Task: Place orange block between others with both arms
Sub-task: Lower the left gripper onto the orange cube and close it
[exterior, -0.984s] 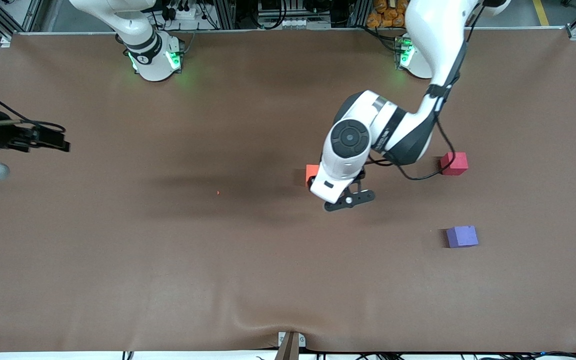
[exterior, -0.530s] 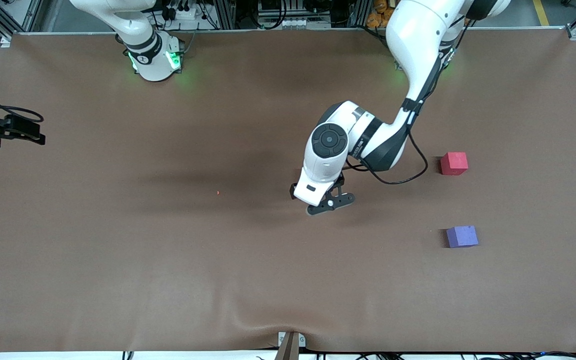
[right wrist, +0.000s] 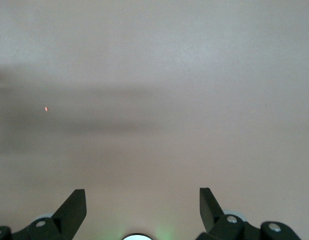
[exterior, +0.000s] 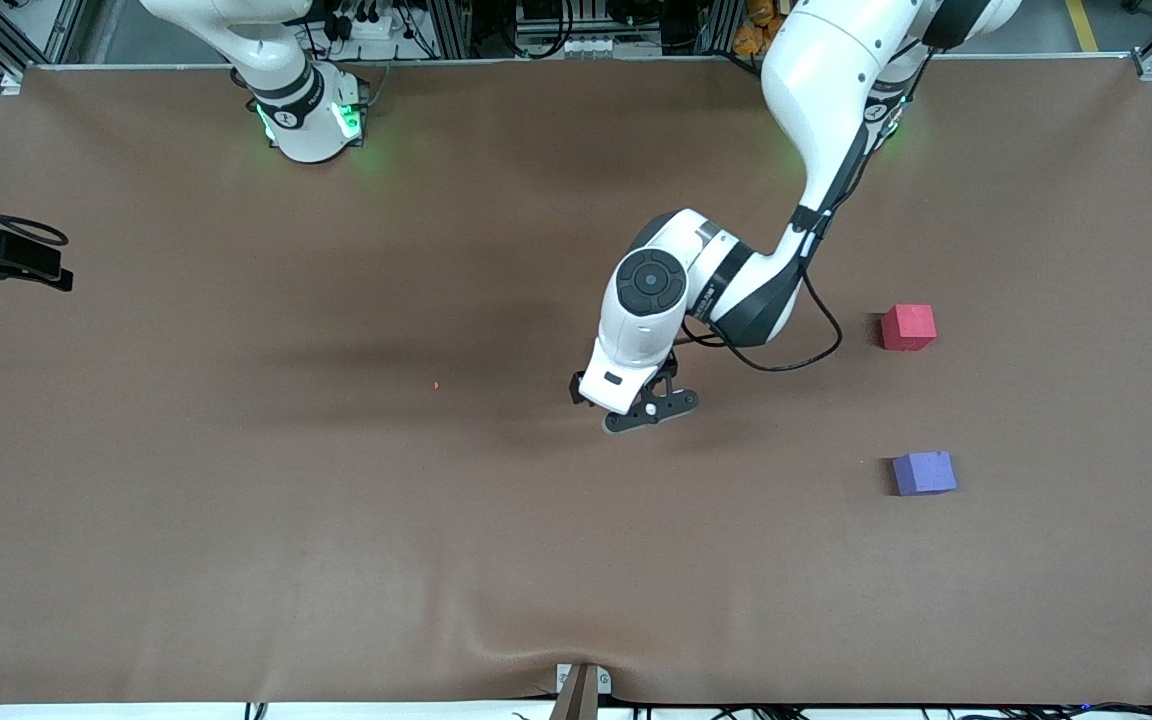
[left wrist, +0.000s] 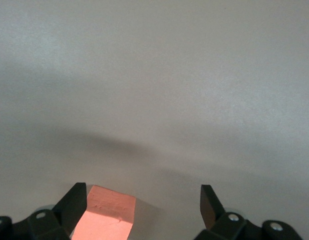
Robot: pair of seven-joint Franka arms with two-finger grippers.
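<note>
The left gripper (left wrist: pixel 143 210) hangs over the orange block (left wrist: pixel 107 216), fingers (left wrist: pixel 74 202) wide, gripping nothing. The right gripper (right wrist: pixel 142 207) waits over bare surface (exterior: pixel 336 520), fingers wide.

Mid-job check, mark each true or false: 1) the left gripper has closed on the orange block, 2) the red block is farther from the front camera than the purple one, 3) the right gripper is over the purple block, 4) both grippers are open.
1) False. The left gripper is open; the orange block sits on the table beside one of its fingers, not gripped.
2) True. The red block lies farther than the purple block.
3) False. The right gripper waits over bare table.
4) True.
</note>
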